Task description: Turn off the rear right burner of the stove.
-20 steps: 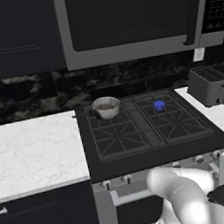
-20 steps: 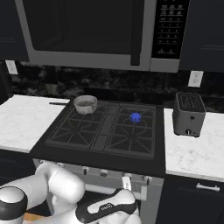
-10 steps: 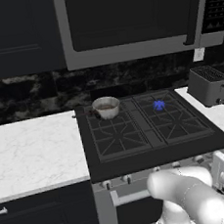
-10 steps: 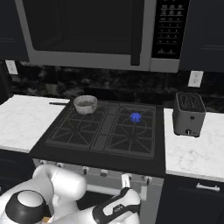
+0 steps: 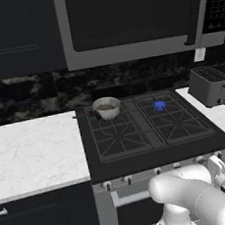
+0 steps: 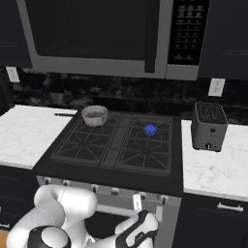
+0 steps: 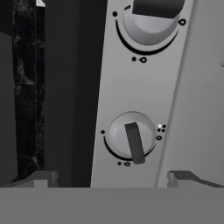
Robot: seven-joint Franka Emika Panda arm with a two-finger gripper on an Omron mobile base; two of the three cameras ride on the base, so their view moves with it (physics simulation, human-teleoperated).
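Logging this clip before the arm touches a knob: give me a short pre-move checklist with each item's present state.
1. Rear right burner lit, so the task is open: ok, blue flame shows.
2. Gripper open wide enough to take a knob: ok, the fingers stand far apart with nothing between them.
3. A knob lined up ahead: ok, the near knob sits centred between the fingers on the steel front of the stove.
4. That knob belongs to the lit burner: cannot tell; the small dot marks beside it are too small to read.
5. Contact with the knob: not ok, the fingers sit short of it.
6. Pot clear of the flame: ok, on the rear left grate.
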